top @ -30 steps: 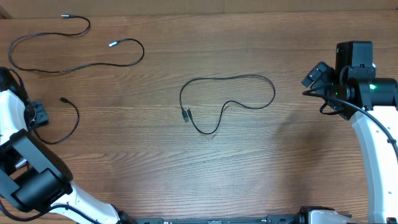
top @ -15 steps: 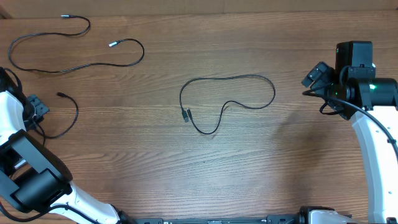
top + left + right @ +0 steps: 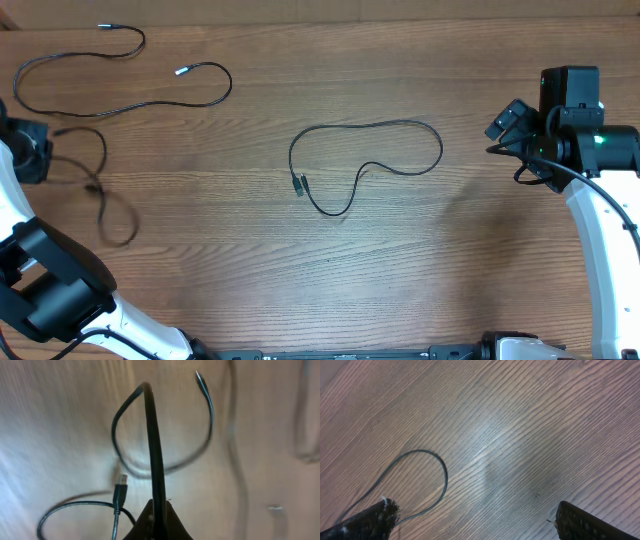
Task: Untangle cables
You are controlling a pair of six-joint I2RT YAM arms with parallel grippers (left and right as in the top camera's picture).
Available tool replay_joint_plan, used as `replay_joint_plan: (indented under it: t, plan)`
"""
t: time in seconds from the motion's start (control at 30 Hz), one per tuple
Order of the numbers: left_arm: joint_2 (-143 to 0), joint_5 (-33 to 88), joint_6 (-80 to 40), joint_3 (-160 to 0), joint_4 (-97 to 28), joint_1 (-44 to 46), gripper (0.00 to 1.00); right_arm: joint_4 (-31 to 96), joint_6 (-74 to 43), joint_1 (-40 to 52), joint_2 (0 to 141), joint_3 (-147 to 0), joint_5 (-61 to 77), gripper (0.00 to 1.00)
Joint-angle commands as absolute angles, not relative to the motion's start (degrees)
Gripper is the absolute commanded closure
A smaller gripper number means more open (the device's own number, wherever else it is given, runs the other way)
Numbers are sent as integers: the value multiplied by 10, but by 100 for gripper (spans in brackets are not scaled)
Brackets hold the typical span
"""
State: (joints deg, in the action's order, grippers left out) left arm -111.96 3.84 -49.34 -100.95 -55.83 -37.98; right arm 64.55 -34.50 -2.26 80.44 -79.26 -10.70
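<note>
3 cables apart on counter (image 3: 300, 290): long cable (image 3: 148, 102) far left, looped cable (image 3: 375, 164) centre, short cable (image 3: 152, 445) pinched in left claw (image 3: 157, 521). Right claw (image 3: 475, 520) spread, empty. Cords likely light, limp, slippery; best grip just behind plug (image 3: 121, 484).
</note>
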Motion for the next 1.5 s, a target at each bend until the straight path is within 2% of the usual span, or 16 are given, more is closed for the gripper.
replay_joint_plan:
  t: [0.0,0.13,0.37,0.53,0.7,0.9,0.97,1.13,1.23,1.47]
  plan:
    - [-1112,112,-700,-1029,-564,-381,96,644,-345,-24,804,-790,-108,0]
    - [-1112,102,-729,-1029,-567,-381,96,644,-345,-24,804,-790,-108,0]
    - [-1113,-50,-767,-1028,-613,-381,96,644,-345,-24,804,-790,-108,0]
    - [-1113,-16,-777,-1028,-590,-381,96,644,-345,-24,804,-790,-108,0]
    - [-1114,36,-857,-1028,-557,-377,96,644,-345,-24,804,-790,-108,0]
    - [-1114,-17,-902,-1028,-537,-375,95,644,-345,-24,804,-790,-108,0]
    - [-1114,-46,-897,-1028,-538,-375,95,644,-345,-24,804,-790,-108,0]
    - [-1126,-65,-851,-1028,-531,-375,83,644,-345,-24,804,-790,-108,0]
    - [-1138,-61,-832,-1028,-529,-375,81,644,-345,-24,804,-790,-108,0]
    - [-1148,-51,-682,-1028,-517,-375,72,644,-345,-24,804,-790,-108,0]
